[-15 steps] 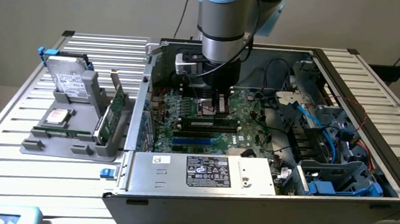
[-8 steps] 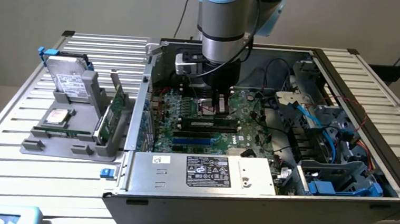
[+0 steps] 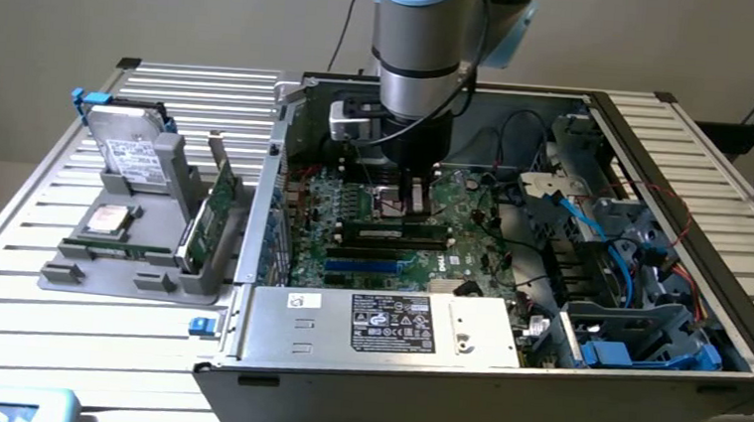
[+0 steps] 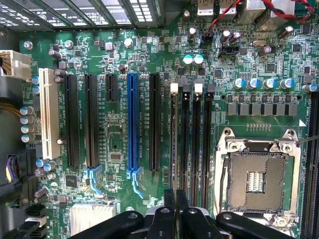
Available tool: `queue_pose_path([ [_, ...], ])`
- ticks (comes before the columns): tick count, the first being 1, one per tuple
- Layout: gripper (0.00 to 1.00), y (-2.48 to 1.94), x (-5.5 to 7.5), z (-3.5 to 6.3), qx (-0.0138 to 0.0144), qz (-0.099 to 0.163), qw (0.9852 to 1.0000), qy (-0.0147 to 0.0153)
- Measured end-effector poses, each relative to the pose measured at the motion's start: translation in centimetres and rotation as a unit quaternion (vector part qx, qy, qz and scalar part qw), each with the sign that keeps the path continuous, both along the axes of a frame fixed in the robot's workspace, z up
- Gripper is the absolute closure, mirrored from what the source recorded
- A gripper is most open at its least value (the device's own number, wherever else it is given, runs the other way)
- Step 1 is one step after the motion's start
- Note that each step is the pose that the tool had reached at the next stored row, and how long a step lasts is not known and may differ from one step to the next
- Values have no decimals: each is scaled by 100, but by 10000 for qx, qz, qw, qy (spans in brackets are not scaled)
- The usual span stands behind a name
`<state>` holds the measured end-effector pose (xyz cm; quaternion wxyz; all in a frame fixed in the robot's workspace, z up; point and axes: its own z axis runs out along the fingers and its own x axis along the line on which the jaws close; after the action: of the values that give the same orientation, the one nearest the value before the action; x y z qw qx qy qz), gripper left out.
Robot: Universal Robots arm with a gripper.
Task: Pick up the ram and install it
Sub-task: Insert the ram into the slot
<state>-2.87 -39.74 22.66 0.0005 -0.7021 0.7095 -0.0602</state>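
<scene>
In the exterior view the ram (image 3: 397,234), a dark narrow stick with a small white label, stands on edge among the black memory slots (image 3: 389,240) on the green motherboard (image 3: 350,214). My gripper (image 3: 398,201) hangs straight down inside the open case, its tips just above and behind the stick. The wrist view has the two black fingers (image 4: 169,204) pressed together, so my gripper (image 4: 175,199) is shut, in line with the outermost memory slot (image 4: 174,139), whose latch is white. Seen edge-on there, the ram cannot be told apart from its slot.
A silver power supply box (image 3: 396,324) fills the case's front. Blue and black cables (image 3: 588,236) crowd the exterior view's right side of the case. Outside it, on the exterior view's left, a grey holder (image 3: 134,264) carries a hard drive (image 3: 135,149) and a taller green card (image 3: 222,205). An open processor socket (image 4: 256,177) lies beside the slots.
</scene>
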Motion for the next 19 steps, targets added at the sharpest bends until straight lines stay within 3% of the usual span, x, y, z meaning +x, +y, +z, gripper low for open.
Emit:
queue_pose_path([
  [19,85,0,-2,-21,0,-2,10000,-5],
])
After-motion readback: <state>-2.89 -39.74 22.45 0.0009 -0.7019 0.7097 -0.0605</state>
